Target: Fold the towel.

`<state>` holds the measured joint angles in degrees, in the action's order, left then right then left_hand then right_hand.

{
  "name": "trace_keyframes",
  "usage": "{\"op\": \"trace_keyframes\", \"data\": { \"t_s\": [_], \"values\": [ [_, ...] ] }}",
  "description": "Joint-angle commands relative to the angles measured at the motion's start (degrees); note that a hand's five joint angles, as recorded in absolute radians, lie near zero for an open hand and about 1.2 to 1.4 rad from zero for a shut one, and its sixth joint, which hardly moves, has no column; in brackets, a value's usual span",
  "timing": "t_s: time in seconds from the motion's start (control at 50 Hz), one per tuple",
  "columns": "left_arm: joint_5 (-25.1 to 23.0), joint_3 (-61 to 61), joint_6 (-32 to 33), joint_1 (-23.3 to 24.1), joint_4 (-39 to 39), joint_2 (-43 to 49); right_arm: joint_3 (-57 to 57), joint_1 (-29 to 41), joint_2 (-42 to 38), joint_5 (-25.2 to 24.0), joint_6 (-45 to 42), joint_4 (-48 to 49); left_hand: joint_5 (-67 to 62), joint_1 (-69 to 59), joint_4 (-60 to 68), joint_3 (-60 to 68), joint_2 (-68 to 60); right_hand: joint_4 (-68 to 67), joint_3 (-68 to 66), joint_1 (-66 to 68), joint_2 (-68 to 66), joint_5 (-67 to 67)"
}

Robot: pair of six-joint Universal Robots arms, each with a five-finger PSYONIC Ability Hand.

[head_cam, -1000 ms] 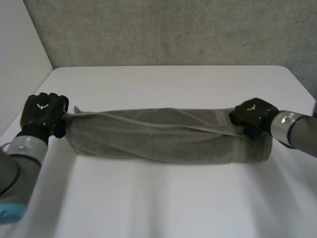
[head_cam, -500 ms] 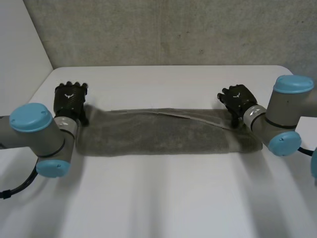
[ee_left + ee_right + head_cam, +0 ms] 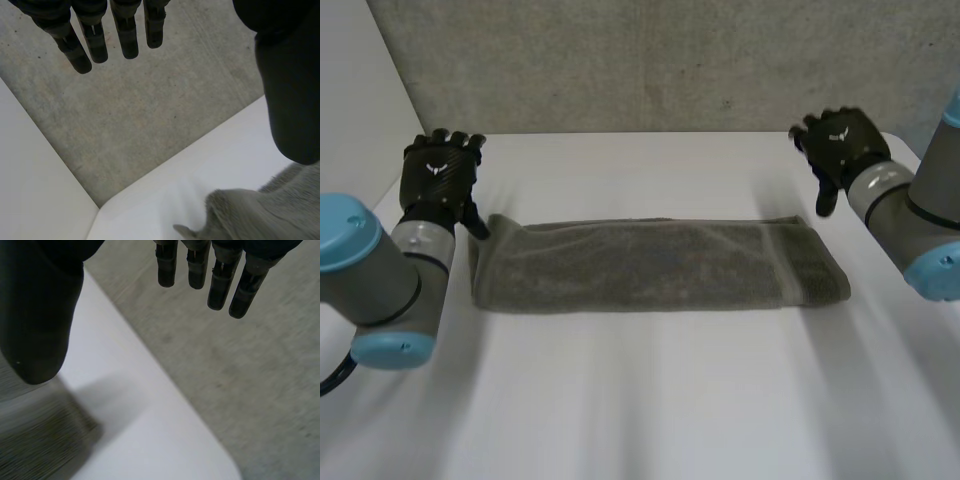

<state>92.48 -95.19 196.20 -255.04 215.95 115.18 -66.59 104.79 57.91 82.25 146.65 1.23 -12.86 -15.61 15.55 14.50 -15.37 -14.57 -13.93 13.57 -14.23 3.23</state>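
Both hands were open, fingers straight, holding nothing. My left hand stood at 10 o'clock of the towel, thumb near its end. My right hand hovered at 2 o'clock, apart from it. The towel lay as a long folded band across the white table.

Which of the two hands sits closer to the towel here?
The left hand: its thumb is at the far left corner of the towel. The right hand, open too, is apart from it, by the far edge of the table.
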Motion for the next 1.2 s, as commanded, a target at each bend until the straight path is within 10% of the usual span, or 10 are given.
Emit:
{"op": "trace_keyframes", "data": {
  "t_s": [0.02, 0.48, 0.62, 1.2],
  "values": [
    [-0.4, -6.4, 0.3, 0.2, 3.7, -2.3, -6.1, -0.6, -0.4, 0.4, -0.4, -3.3, 12.5, 5.2, -5.2, -4.1, 5.0, 4.6, 3.9, -3.6, 4.2, -3.2],
    [-0.6, -5.9, 2.7, -0.3, 2.8, 4.0, -20.6, -3.2, -1.1, 0.5, -0.4, 2.3, 11.1, 3.9, -3.8, -2.8, 3.6, -16.9, -17.5, 17.9, -17.2, 18.2],
    [-0.5, -5.0, 4.5, -0.3, 3.1, 5.7, -20.2, -5.0, -2.5, 1.1, -0.3, 6.1, 11.1, 3.9, -3.8, -2.8, 3.6, -65.4, -66.0, 66.4, -65.7, 66.7],
    [0.0, -2.0, 4.1, 0.1, 2.2, 8.9, -19.9, -9.6, -1.7, 3.9, -0.6, 8.8, 10.8, 3.6, -3.5, -2.4, 3.3, -65.4, -66.1, 66.4, -65.8, 66.8]
  ]
}}
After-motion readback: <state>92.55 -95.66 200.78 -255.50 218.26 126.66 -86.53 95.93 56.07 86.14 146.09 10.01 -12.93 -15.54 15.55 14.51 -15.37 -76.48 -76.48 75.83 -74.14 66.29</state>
